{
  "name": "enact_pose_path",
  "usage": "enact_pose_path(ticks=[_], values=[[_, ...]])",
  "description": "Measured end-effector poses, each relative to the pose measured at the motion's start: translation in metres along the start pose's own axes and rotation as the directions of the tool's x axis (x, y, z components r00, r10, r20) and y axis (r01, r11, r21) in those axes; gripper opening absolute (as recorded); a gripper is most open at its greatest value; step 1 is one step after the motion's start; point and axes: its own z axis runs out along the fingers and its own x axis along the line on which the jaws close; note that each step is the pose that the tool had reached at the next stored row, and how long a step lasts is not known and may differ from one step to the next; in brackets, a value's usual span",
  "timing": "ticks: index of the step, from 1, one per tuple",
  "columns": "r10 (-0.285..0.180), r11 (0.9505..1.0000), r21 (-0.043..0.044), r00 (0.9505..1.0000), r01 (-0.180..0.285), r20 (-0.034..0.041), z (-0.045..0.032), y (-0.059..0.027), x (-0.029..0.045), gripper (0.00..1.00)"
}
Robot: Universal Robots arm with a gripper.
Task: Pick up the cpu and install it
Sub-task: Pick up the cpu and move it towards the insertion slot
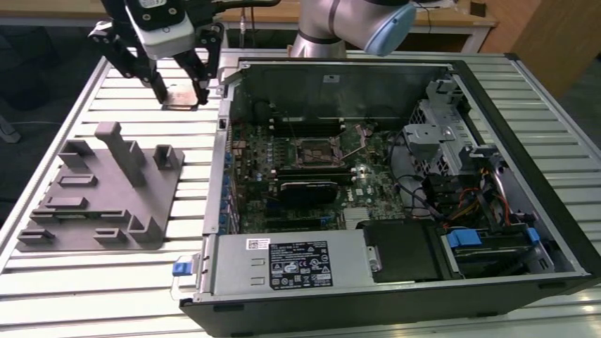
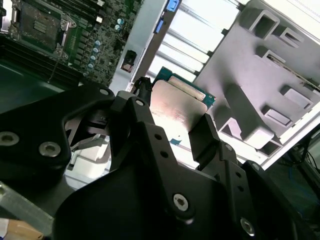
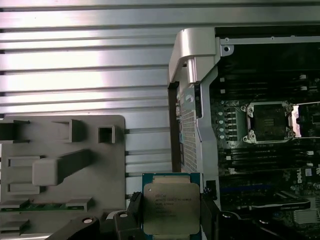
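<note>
Exterior view: gripper (image 1: 179,90) hangs outside the computer case (image 1: 376,84), over the slatted aluminium counter (image 1: 84,282) on the exterior view's left of the case, jaws closed on the cpu (image 1: 180,100). Pick looks done; this reads as the carry stage. Second wrist view: black jaws pinch opposite edges of the flat square chip, which has a matte silver lid and a green board rim. First wrist view: cpu held just outside the case wall; socket (image 3: 267,121) inside the case, steel frame open, cavity bare. Install calls for squaring the chip to that socket and keeping it flat. Grey moulded fixture plate (image 3: 60,165) lies beside the case.
</note>
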Motion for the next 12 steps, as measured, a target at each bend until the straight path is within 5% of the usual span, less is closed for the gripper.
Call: enact_pose_path(ticks=[12], values=[[0.000,1.0000,-0.0001,1.0000,0.000,0.0000,0.0008,0.0011,-0.0177,0.54]])
